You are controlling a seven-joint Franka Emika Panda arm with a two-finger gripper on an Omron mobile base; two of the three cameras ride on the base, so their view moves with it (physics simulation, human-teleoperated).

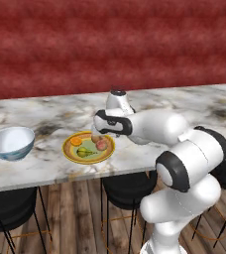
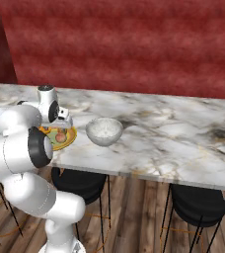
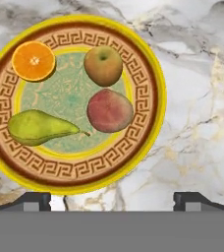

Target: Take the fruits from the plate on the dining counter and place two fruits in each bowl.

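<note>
In the left base view, a round bowl, white inside and light blue outside (image 1: 11, 143), stands at the left on the long white-grey marble-patterned worktop (image 1: 45, 166), well apart from the flat round plate with a yellow-orange patterned rim and pale green centre (image 1: 71, 154), which lies near the front edge. The white arm reaches over the plate, and its tool (image 1: 98, 133) hangs above the plate's right part, empty. From the hand view the two dark fingertips (image 3: 35, 201) stand wide apart at the bottom, one left and one right, with nothing between them, so the tool is open.

All four fruits lie on the plate. In the hand view, going left to right: the cut orange fruit (image 3: 33, 60) sits at the upper left, the yellow-green pear (image 3: 39, 127) lies on its side below it with its stem toward the right, the brown round fruit (image 3: 103, 65) sits at the upper middle, and the pinkish-red round fruit (image 3: 110, 110) rests just below it, close to touching.

In the right base view, the smaller speckled grey-white round bowl (image 2: 104, 131) stands just to the right of the plate, with no fruit in it. Black round stools (image 2: 198, 205) stand under the worktop's front edge
</note>
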